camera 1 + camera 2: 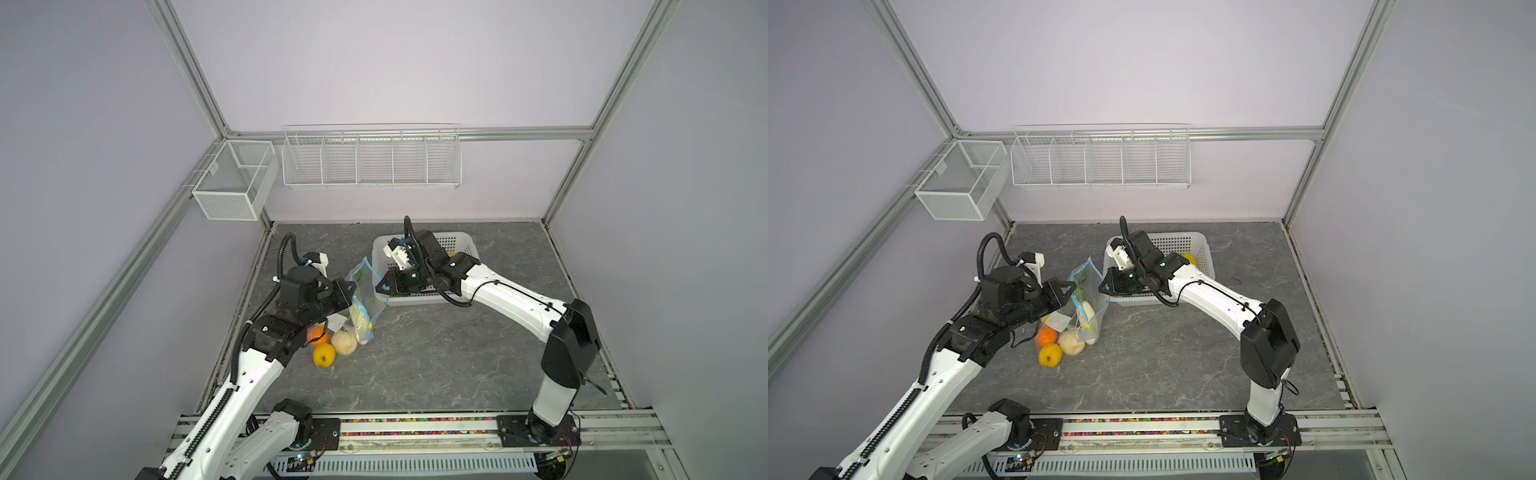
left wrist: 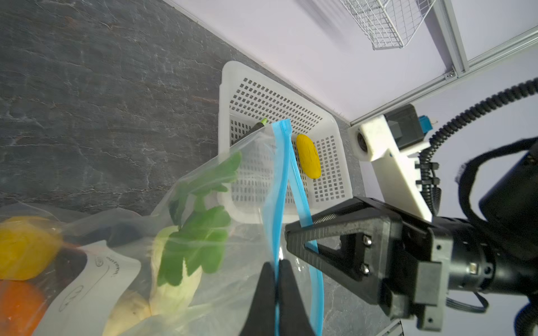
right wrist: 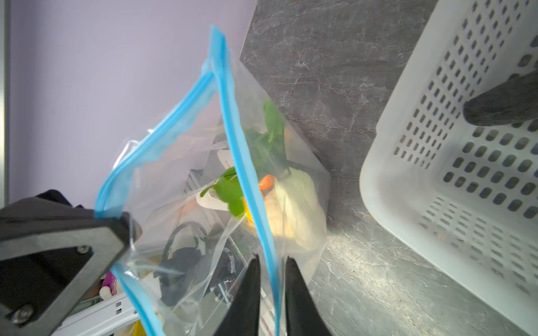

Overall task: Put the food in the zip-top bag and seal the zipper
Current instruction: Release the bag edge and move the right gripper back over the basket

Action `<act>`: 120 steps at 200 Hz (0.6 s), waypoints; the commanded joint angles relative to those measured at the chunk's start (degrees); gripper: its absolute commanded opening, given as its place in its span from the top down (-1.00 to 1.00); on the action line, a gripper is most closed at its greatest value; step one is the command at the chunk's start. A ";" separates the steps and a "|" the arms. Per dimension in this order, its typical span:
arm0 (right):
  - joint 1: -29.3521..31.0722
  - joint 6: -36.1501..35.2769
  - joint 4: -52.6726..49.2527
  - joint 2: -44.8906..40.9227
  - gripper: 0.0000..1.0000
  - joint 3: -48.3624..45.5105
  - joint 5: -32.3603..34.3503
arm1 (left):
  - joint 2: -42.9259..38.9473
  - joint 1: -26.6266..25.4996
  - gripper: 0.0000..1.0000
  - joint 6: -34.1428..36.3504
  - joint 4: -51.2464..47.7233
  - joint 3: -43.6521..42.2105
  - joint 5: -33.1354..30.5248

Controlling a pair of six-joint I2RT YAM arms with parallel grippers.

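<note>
Bag (image 2: 253, 174) shows a white label (image 2: 96, 279) with unreadable scribbles; left claw (image 2: 276, 261) clenches the blue zipper (image 2: 281, 136), right claw (image 3: 272, 257) stands slightly parted around it.

On the worktop (image 1: 436, 353) the zip-top bag (image 1: 360, 301) stands left of centre, its mouth raised toward the back and its bottom toward the front. The left gripper (image 1: 354, 286) is at the mouth's left side and the right gripper (image 1: 378, 288) at its right, each with one lip of the zipper (image 2: 279, 189) between its jaws. Inside the bag, round pieces of the food (image 1: 344, 343) lie at the bottom, with a leafy piece (image 2: 198, 241) above them. Just behind and right of the bag sits the basket (image 1: 1183, 236), an oblong piece (image 2: 308, 155) lying in it. A wire rack (image 1: 372, 160) hangs on the back wall, a mesh box (image 1: 232, 183) in the left corner
</note>
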 commanded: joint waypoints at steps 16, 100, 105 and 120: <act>-2.78 -1.18 -0.29 -2.84 0.27 -1.50 1.55 | -0.34 0.21 1.00 -1.71 6.01 -1.65 4.93; -11.05 -17.86 -9.47 -6.97 -0.07 1.90 13.35 | -0.19 0.20 1.00 -2.94 13.17 -6.98 11.01; -11.10 -18.95 -9.82 -6.71 -0.07 2.13 14.99 | -0.20 0.21 1.00 -2.73 13.05 -7.05 11.05; -11.13 -22.32 -10.51 -5.79 -0.08 2.23 21.14 | -0.05 0.21 1.00 -2.19 12.78 -6.92 11.62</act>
